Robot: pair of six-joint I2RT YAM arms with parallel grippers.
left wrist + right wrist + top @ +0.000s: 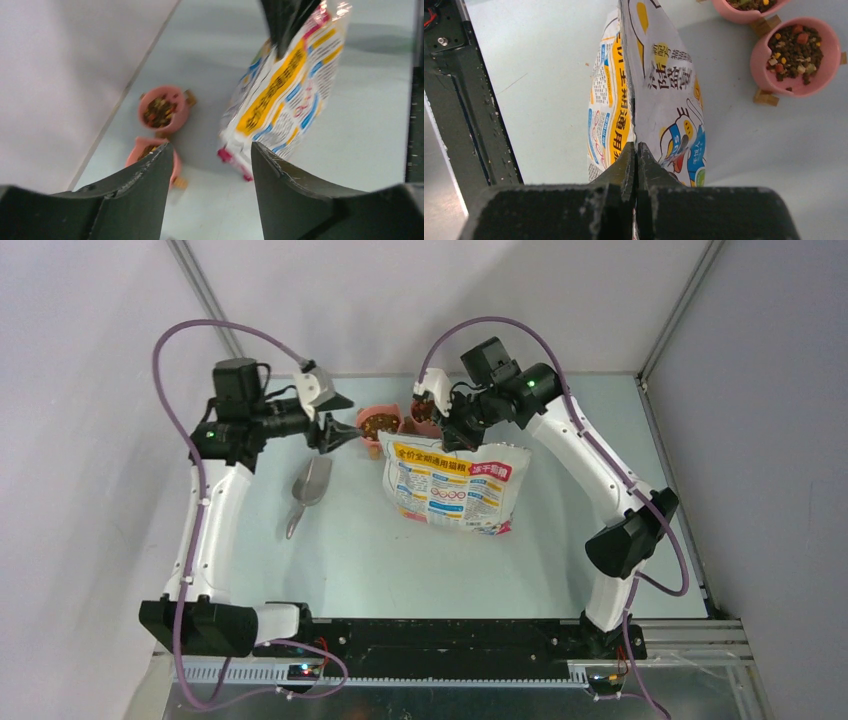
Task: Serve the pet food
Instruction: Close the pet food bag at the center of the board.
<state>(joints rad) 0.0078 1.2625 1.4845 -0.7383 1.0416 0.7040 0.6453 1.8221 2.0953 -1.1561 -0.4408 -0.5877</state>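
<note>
Kibble (pixel 795 47) in pink bowls (pixel 794 87), only partly full

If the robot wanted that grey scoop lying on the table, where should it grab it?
Probably the narrow handle of the scoop, from straight above, fingers across it. It lies flat, handle pointing toward the arm bases; the scoop's wide cup looks too broad to pinch. The open left gripper is nearest.

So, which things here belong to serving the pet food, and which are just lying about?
In the job:
pet food, in both pink bowls
printed bag, pinched by the shut right gripper

Lying about:
grey scoop, flat on the table, untouched
left gripper, open, empty
</note>
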